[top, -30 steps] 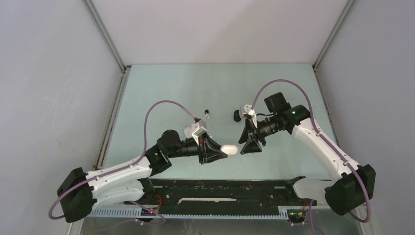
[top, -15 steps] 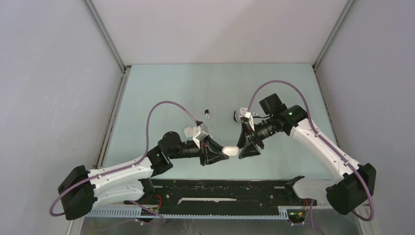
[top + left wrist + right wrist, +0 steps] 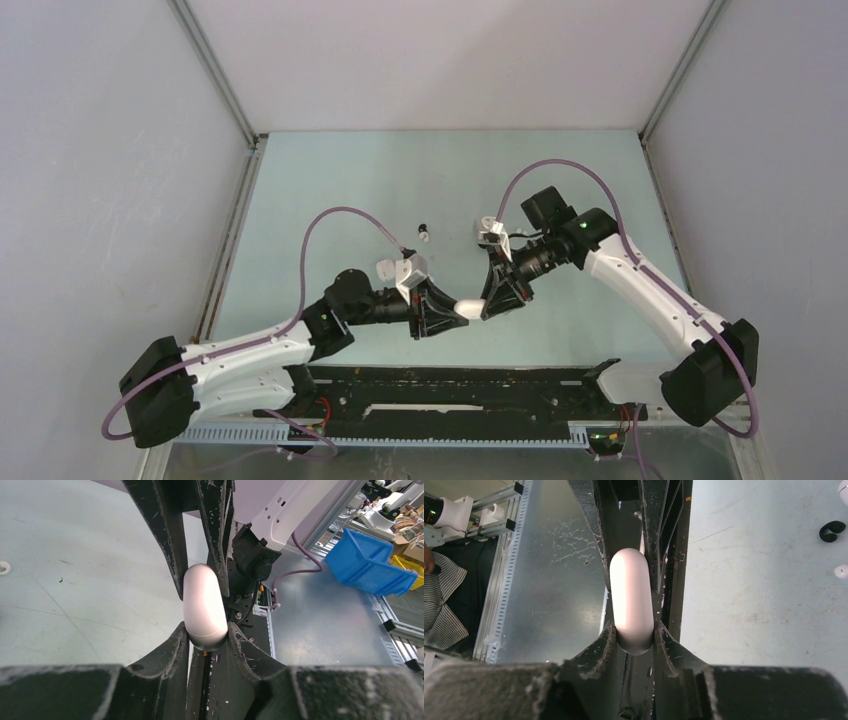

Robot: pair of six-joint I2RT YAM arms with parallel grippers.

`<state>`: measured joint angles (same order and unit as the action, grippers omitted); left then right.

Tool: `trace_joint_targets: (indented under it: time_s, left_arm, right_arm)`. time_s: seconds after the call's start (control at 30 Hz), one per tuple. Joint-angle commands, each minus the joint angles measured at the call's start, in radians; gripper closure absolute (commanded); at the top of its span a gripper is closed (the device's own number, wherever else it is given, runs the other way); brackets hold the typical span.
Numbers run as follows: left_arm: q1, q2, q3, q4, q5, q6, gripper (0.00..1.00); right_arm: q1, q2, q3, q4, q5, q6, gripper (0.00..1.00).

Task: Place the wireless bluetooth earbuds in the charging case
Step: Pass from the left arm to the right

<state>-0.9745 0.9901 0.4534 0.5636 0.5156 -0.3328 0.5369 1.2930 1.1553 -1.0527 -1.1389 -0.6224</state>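
Observation:
A white pebble-shaped charging case (image 3: 467, 307) is closed and held in the air between both arms. My left gripper (image 3: 453, 311) is shut on one end of it. My right gripper (image 3: 485, 301) is shut on the other end. In the left wrist view the case (image 3: 203, 605) sits between my left fingertips, with the right fingers clamped on its far end. The right wrist view shows the case (image 3: 631, 597) the same way. A tiny black-and-white earbud (image 3: 424, 234) lies on the table behind the left gripper. A black earbud (image 3: 832, 531) and a white earbud (image 3: 841, 571) lie on the table at the right.
The pale green table (image 3: 330, 190) is walled by grey panels on three sides. A black rail (image 3: 450, 395) runs along the near edge between the arm bases. A small white ring (image 3: 3, 568) lies on the table at the left wrist view's left edge.
My right gripper has moved left and down to the case held by the left gripper and closed on its free end. The left gripper shifted only slightly.

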Motion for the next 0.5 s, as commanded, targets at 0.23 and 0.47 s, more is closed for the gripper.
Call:
trace_joint_targets:
  time_s: [0.23, 0.47]
  left_arm:
    - [-0.054, -0.037, -0.045, 0.014, -0.170, 0.138, 0.55]
    - [-0.059, -0.023, -0.046, 0.024, -0.141, 0.139, 0.53]
  right_arm:
    - [0.061, -0.082, 0.045, 0.003, 0.133, -0.023, 0.95]
    - [0.114, -0.083, 0.045, 0.023, 0.215, -0.020, 0.95]
